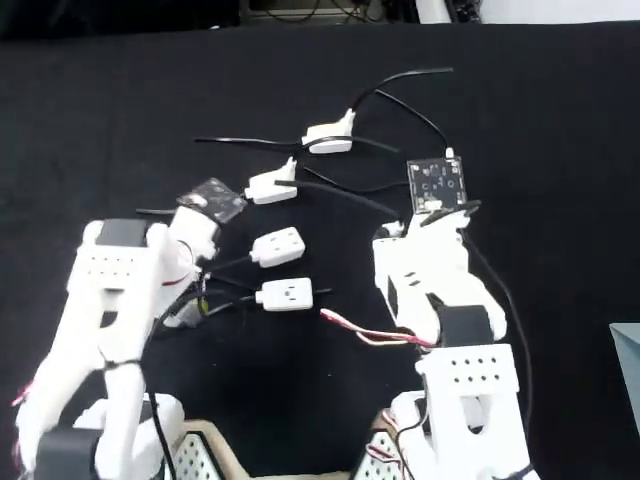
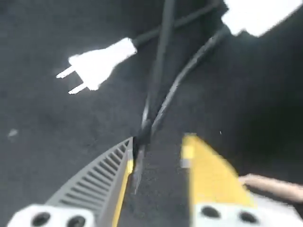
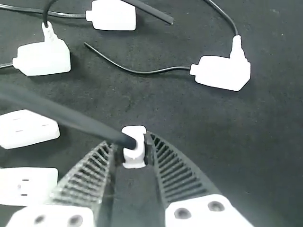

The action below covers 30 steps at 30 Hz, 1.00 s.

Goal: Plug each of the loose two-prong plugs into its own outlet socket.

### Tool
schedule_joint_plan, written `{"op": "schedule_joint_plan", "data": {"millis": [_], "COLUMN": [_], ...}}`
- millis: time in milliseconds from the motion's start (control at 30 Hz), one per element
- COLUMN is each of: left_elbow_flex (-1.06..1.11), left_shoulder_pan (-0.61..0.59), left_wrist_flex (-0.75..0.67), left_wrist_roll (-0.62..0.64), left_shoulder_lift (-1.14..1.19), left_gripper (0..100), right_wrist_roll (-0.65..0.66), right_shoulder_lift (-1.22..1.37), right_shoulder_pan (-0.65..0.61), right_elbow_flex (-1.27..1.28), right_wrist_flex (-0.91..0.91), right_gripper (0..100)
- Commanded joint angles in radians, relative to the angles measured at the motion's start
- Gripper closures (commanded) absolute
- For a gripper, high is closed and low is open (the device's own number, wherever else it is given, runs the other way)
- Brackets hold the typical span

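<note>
My right gripper [image 3: 132, 142] is shut on a small white plug [image 3: 134, 158] whose black cable [image 3: 61, 112] trails away over the mat. In the high view this gripper [image 1: 398, 228] hangs right of the two white sockets [image 1: 277, 246] [image 1: 285, 293]. Beyond it lie further white plugs [image 3: 222, 72] [image 3: 42, 56]. My left gripper [image 2: 161, 139] is open just above the black mat, with a black cable [image 2: 150, 116] at the tip of its grey finger [image 2: 111, 172]. A loose two-prong plug [image 2: 97, 64] lies ahead of it, prongs bare. From above, the left gripper [image 1: 205, 218] sits left of a white plug [image 1: 272, 185].
Another white plug [image 1: 328, 135] lies farther back, with black cables criss-crossing around it. A square black board [image 1: 437, 183] sits above the right gripper. A pink-and-white wire [image 1: 365, 332] runs beside the right arm. A grey box [image 1: 628, 370] stands at the right edge.
</note>
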Motion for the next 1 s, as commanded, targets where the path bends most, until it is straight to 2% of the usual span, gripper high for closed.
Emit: {"op": "schedule_joint_plan", "data": {"millis": [0, 67, 200, 300, 433, 633, 967], "left_elbow_flex": [0.002, 0.015, 0.108, 0.214, 0.369, 0.561, 0.641], "left_shoulder_pan": [-0.054, -0.093, -0.194, -0.295, -0.381, -0.449, -0.447], "left_wrist_flex": [-0.017, -0.014, -0.071, -0.15, -0.236, -0.31, -0.307], "left_wrist_roll": [0.069, 0.08, 0.201, 0.272, 0.305, 0.319, 0.318], "left_shoulder_lift": [-0.097, -0.126, -0.198, -0.272, -0.405, -0.621, -0.778], "left_gripper": [75, 75, 75, 75, 75, 75, 74], "right_wrist_roll": [0.0, 0.0, -0.034, -0.068, -0.071, -0.158, -0.153], "right_shoulder_lift": [0.005, 0.005, 0.039, 0.134, 0.298, 0.53, 0.792], "right_shoulder_pan": [-0.068, -0.107, -0.16, -0.201, -0.262, -0.354, -0.374], "right_elbow_flex": [-0.016, -0.018, -0.051, -0.101, -0.203, -0.337, -0.32], "right_wrist_flex": [-0.014, -0.015, -0.015, -0.017, -0.018, -0.049, -0.348], "right_gripper": [98.6, 98.6, 98.6, 98.6, 98.6, 98.6, 98.6]}}
